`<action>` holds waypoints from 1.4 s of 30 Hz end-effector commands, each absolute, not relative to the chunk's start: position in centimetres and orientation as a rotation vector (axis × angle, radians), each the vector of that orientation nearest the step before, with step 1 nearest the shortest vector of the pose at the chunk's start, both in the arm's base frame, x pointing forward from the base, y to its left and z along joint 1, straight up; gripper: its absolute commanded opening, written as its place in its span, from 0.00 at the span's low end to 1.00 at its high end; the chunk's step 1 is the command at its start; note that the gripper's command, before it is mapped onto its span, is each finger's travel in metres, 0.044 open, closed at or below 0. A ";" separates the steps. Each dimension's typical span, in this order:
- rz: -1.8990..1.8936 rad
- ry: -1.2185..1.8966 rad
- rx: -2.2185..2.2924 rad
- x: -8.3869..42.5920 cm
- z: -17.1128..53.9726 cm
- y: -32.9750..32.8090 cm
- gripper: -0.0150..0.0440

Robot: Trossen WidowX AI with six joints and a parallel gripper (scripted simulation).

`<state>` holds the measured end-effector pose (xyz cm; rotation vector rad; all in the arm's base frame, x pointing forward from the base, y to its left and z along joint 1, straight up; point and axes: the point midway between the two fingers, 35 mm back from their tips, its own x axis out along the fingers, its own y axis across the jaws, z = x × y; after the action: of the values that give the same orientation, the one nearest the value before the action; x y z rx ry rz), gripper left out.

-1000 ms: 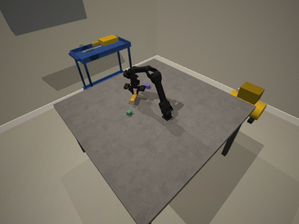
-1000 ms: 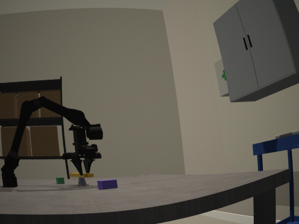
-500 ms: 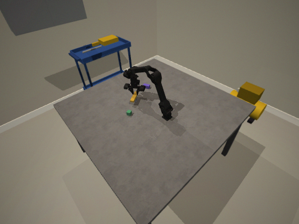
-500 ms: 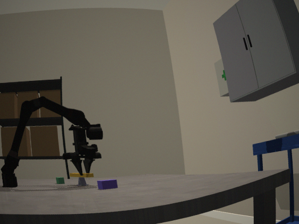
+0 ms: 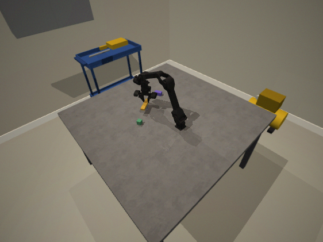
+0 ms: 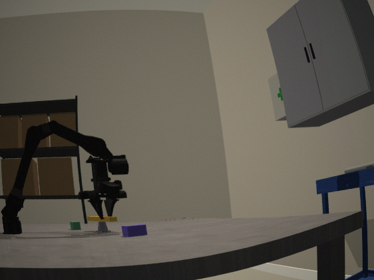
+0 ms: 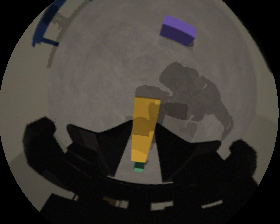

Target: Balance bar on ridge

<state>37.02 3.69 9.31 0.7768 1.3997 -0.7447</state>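
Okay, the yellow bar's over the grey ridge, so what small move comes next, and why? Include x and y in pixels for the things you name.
I'd ease the gripper [image 5: 146, 101] [image 6: 106, 217] [image 7: 144, 123] slightly wider before lifting: its fingertips are close against the yellow bar's [image 5: 143, 107] [image 6: 93, 219] [image 7: 144, 137] sides and might drag it. The bar looks roughly level on the grey ridge [image 6: 103, 227], both ends off the table [image 5: 172, 167] [image 6: 166, 243] [image 7: 90, 90].
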 end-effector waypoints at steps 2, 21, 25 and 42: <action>-0.745 1.400 0.777 37.0 9.3 3.7 0.57; -0.745 1.400 0.777 37.0 9.3 3.7 1.00; -0.745 1.400 0.777 37.1 10.0 3.7 1.00; -0.745 1.400 0.777 36.7 19.3 3.7 1.00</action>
<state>36.68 3.65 19.02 0.7759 1.4015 -0.7461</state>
